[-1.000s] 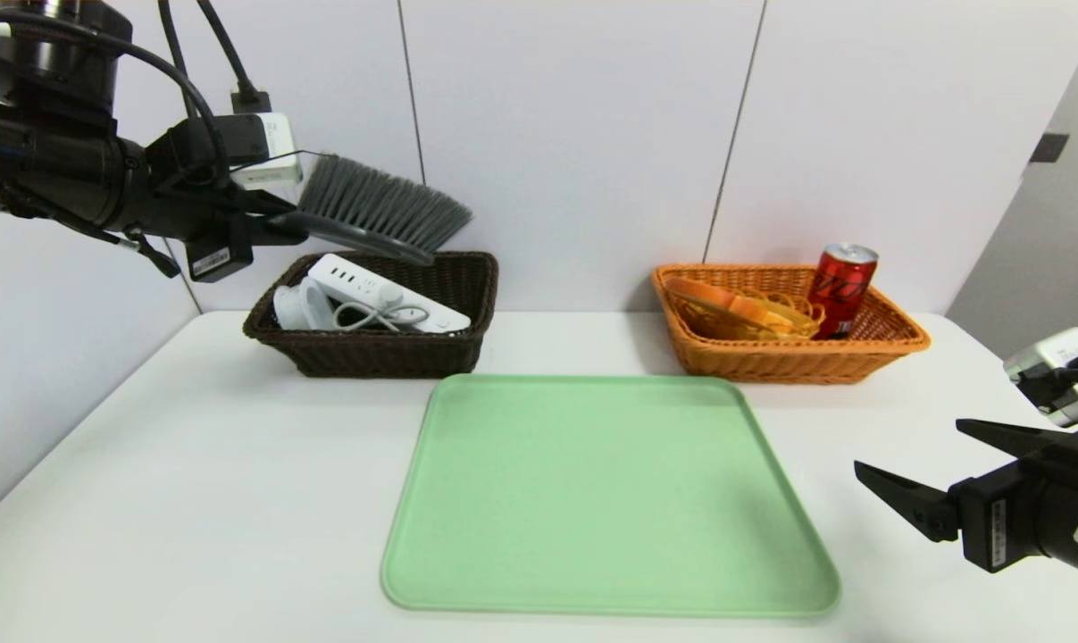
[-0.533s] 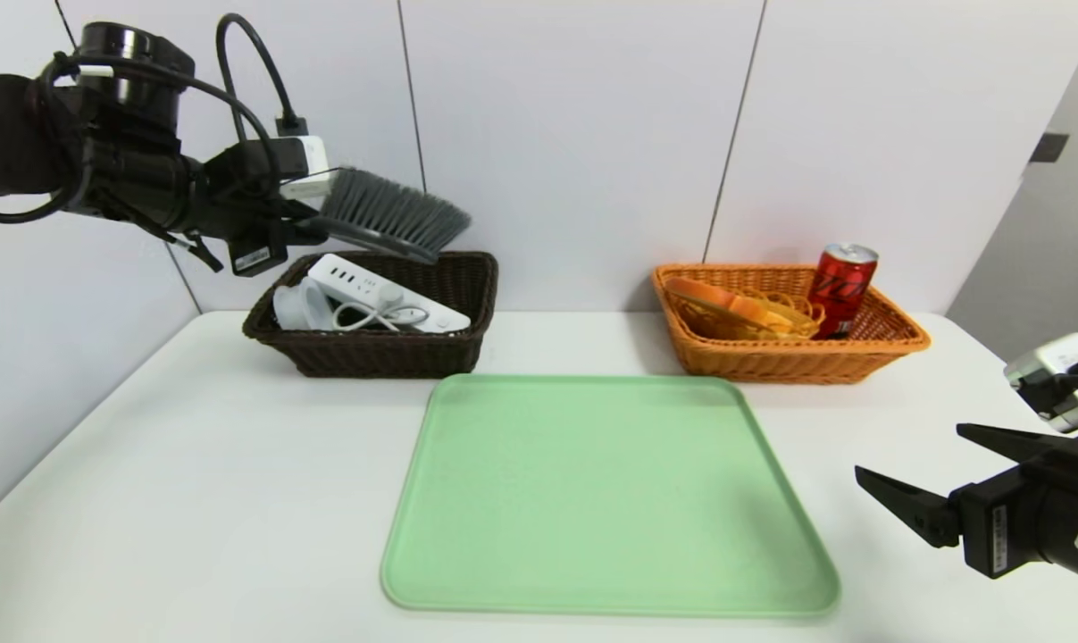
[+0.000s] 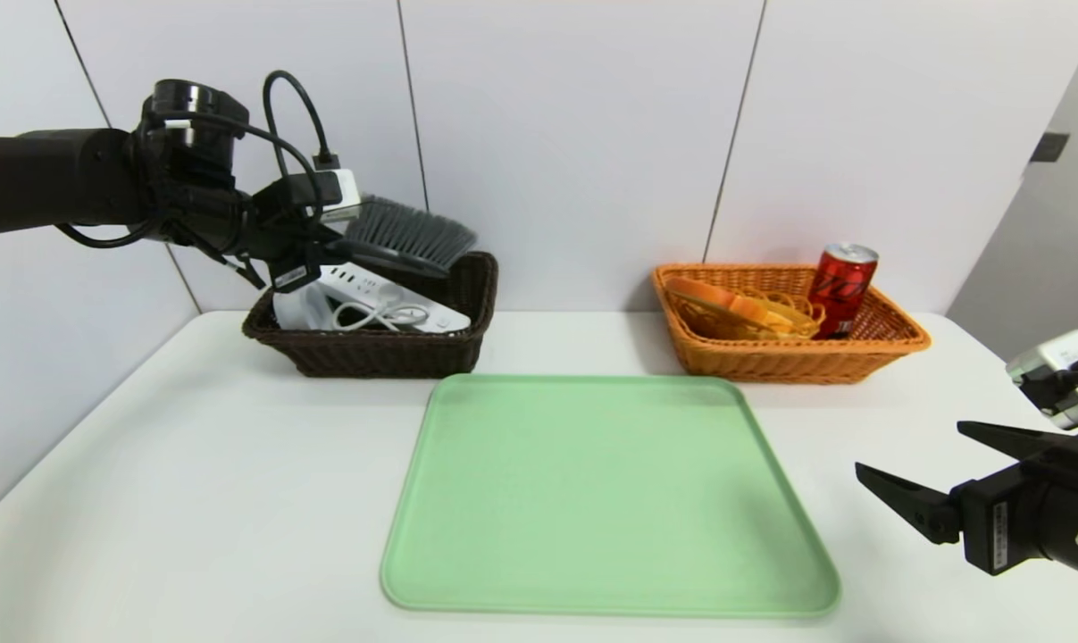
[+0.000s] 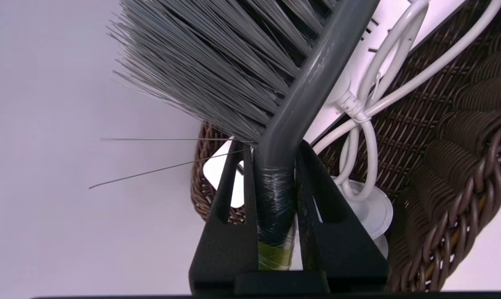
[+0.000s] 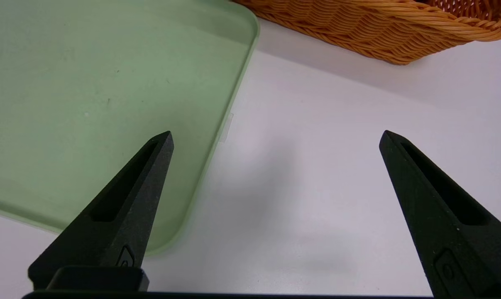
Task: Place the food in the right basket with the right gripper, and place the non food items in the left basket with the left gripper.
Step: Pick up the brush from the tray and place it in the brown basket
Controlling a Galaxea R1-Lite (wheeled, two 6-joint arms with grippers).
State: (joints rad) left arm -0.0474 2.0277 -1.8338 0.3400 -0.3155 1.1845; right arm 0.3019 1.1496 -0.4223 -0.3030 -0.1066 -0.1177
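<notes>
Brush [image 3: 406, 237] handle sits clamped in left pincer [image 3: 329, 243] above dark basket [image 3: 387, 353].

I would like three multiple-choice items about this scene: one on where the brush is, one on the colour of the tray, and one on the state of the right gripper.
1. Where is the brush?
A. Lying on the tray
B. Held above the dark brown basket
C. Inside the orange basket

2. What colour is the tray?
A. Light green
B. Blue
C. Red

3. What is the state of the right gripper?
A. Shut on the red can
B. Shut on nothing
C. Open and empty

Answers:
1. B, because the left gripper clamps the brush handle, and the bristles are over the basket that holds the white power strip.
2. A, because the head view shows a pale green tray in front of the two baskets.
3. C, because its fingers stand wide apart over the white table, and the can stands in the orange basket.
</notes>
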